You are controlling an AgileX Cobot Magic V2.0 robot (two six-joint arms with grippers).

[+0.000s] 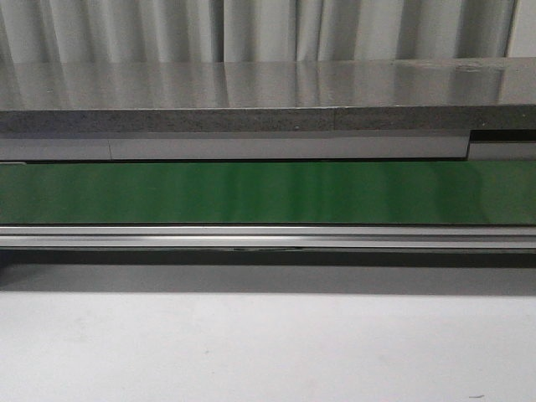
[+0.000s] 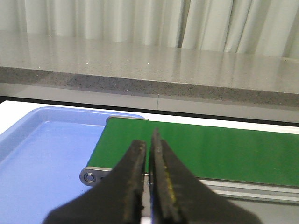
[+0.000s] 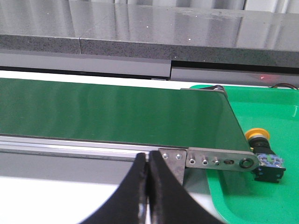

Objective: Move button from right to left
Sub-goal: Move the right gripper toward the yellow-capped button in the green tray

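Note:
The button [image 3: 264,152], a yellow-orange round cap on a black body with a small blue-green mark, lies on its side in the green tray [image 3: 271,116] just past the conveyor's right end. It shows only in the right wrist view. My right gripper [image 3: 148,155] is shut and empty, in front of the conveyor rail, to the left of the button and apart from it. My left gripper [image 2: 148,140] is shut and empty, in front of the conveyor's left end. Neither gripper shows in the front view.
A green conveyor belt [image 1: 268,193] runs across the table, with a silver rail [image 1: 268,237] along its front. A blue tray [image 2: 42,154] sits at its left end. A grey stone ledge [image 1: 268,96] and curtains stand behind. White table surface [image 1: 268,352] lies in front.

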